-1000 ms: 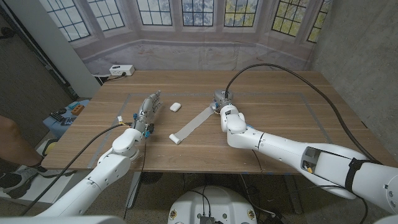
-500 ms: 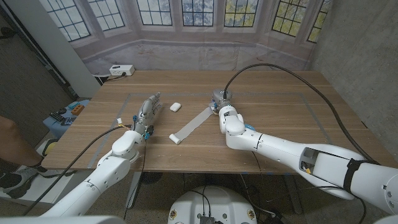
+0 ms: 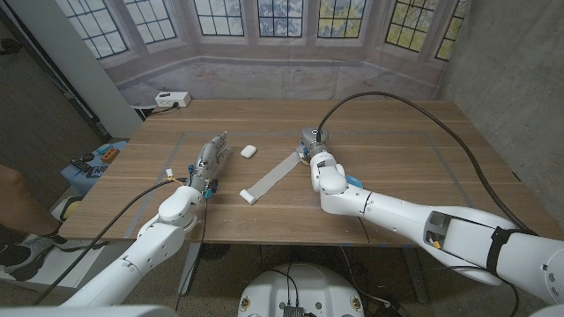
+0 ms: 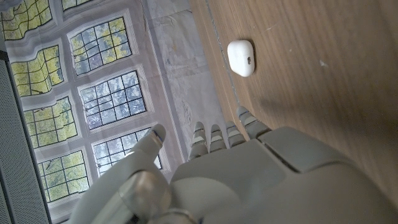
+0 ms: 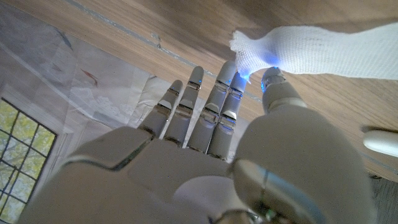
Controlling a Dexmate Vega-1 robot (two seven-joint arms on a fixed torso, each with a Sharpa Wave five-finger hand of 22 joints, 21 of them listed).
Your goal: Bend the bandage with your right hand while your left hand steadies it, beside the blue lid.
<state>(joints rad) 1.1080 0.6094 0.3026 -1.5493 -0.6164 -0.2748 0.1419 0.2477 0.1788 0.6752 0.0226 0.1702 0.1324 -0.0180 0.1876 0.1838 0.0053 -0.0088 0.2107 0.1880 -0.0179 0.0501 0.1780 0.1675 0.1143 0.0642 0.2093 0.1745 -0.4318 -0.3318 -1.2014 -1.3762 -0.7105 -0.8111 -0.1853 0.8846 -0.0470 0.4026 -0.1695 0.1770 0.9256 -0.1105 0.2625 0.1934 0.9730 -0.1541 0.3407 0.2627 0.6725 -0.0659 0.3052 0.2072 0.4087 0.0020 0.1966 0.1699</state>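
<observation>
A long white gauze bandage (image 3: 271, 177) lies unrolled slantwise across the middle of the table, with a small rolled end (image 3: 249, 197) nearest me. My right hand (image 3: 313, 146) is at its far end; in the right wrist view the thumb and a fingertip (image 5: 235, 79) are still apart at the crumpled bandage end (image 5: 249, 50). My left hand (image 3: 209, 156) stands apart to the left of the bandage, fingers stretched out and holding nothing. A small white rounded case (image 3: 248, 151) (image 4: 241, 57) lies between the two hands.
A white box with a cable (image 3: 172, 99) sits at the table's back left corner. Thin tape lines (image 3: 370, 135) mark a rectangle on the wood. A person's leg (image 3: 13, 198) shows at the left edge, beside a blue bin of items (image 3: 91, 165).
My right forearm has shifted slightly leftward while the hand stays at the bandage's far end. The left hand and the bandage have not moved.
</observation>
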